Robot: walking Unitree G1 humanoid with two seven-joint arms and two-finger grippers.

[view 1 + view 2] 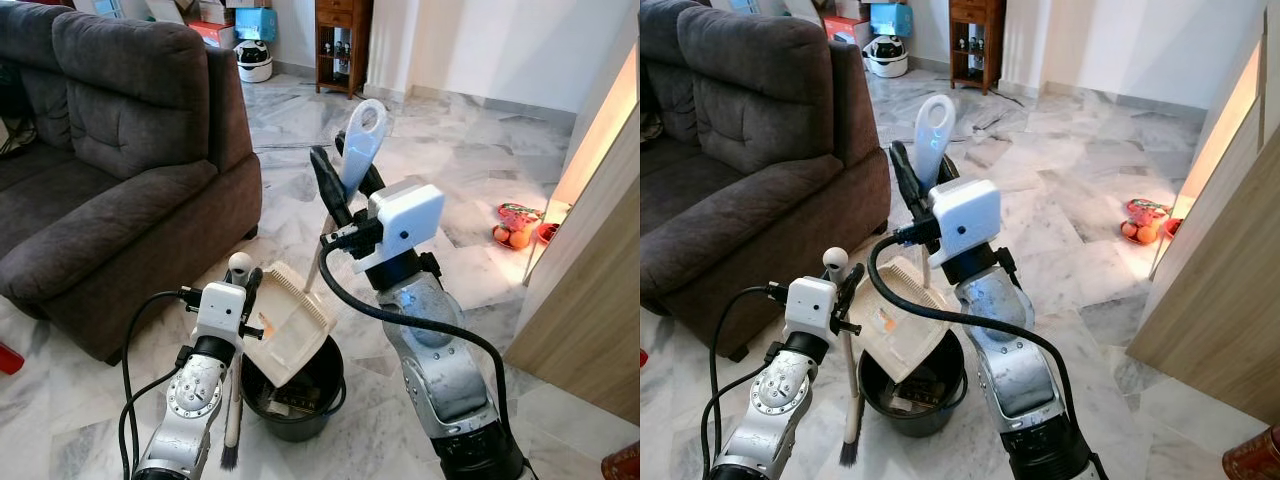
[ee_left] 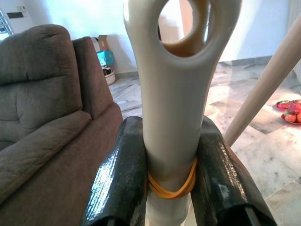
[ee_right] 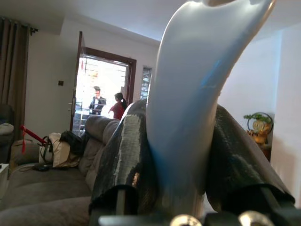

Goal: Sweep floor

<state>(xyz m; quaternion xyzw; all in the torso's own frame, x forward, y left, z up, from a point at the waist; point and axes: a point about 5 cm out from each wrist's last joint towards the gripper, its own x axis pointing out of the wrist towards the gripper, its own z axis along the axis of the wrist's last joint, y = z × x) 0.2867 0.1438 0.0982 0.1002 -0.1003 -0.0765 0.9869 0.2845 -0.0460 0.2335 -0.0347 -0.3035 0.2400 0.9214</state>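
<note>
The right end effector [image 1: 345, 185] pinches the pale handle of the dustpan [image 1: 288, 322], just below the hanging loop. The pan is tilted, mouth down, over the black bin [image 1: 293, 392] on the marble floor [image 1: 470, 250]. The left end effector [image 1: 248, 290] is closed on the brush [image 1: 235, 380], which hangs upright beside the bin with its dark bristles near the floor.

Handling, as a judgement:
- Dustpan: light, rigid plastic. The handle looks smooth and may slip or twist under a side load. The grip sits high, so the pan acts as a long lever. Move it slowly while it is tilted.
- Brush: light, stiff shaft, soft bristles. A yellow rubber band [image 2: 171, 186] circles the handle at the grip point. It probably adds friction. Hold at or near the band.
- Neither item appears fragile.

View differences:
- The eye views show both tools, the bin, the sofa [image 1: 110, 170], and red items [image 1: 520, 225] on the floor near a wooden panel [image 1: 590, 300]. The bin contents cannot be made out.
- The left wrist view shows both fingers [image 2: 120, 179] pressed against the brush handle, plus the band. The eye views do not resolve this contact.
- The right wrist view shows the dustpan handle between both fingers [image 3: 127, 160]. It also shows two people [image 3: 107, 104] in a bright doorway beyond the sofa.
</note>
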